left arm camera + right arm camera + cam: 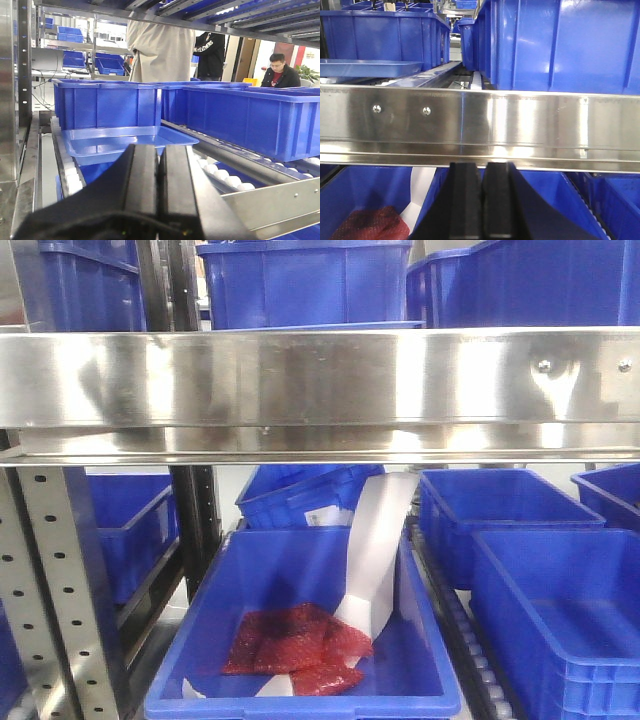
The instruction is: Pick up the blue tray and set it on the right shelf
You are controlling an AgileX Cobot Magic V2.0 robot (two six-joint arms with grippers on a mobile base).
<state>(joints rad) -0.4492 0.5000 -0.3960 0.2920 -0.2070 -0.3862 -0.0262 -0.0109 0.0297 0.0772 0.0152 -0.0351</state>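
Left wrist-mounted view: the blue tray (125,142) lies flat on the roller track (222,177) of the right shelf (320,390), just ahead of the left gripper (159,165), whose jaws are pressed together and hold nothing. The tray is apart from the jaws, its near rim facing them. Its long axis seems to run across the view, though its near part is hidden behind the gripper. A deep blue bin (107,105) stands right behind it, and a longer bin (250,117) sits to its right. In the right wrist view the tray (367,67) shows at upper left above the steel front rail (480,125), well apart from the right gripper (481,200), whose jaws are closed and empty.
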